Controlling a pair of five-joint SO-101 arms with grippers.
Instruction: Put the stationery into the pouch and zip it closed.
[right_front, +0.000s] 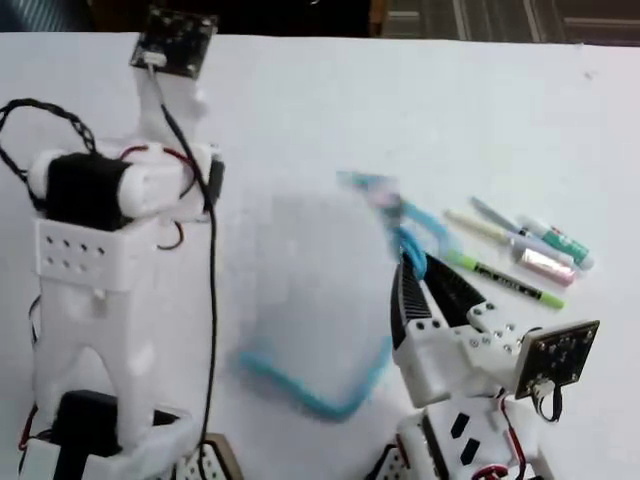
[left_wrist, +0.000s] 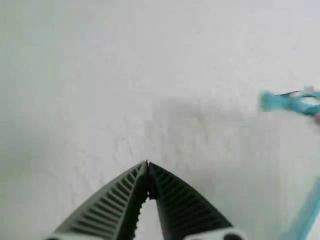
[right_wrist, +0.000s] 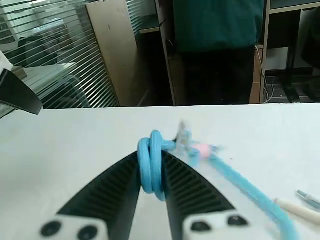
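Right wrist view has the right gripper (right_wrist: 152, 152) clamped on the blue loop (right_wrist: 151, 167) of the pouch (right_front: 310, 290), likely to steady it for loading; pens (right_front: 520, 255) lie near its tips, left gripper (left_wrist: 147, 167) closed, empty.

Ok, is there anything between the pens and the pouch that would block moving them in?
Only the right tool itself: it sits between the pens and the pouch, shut on the blue loop at the pouch's edge. Otherwise bare table lies between them.
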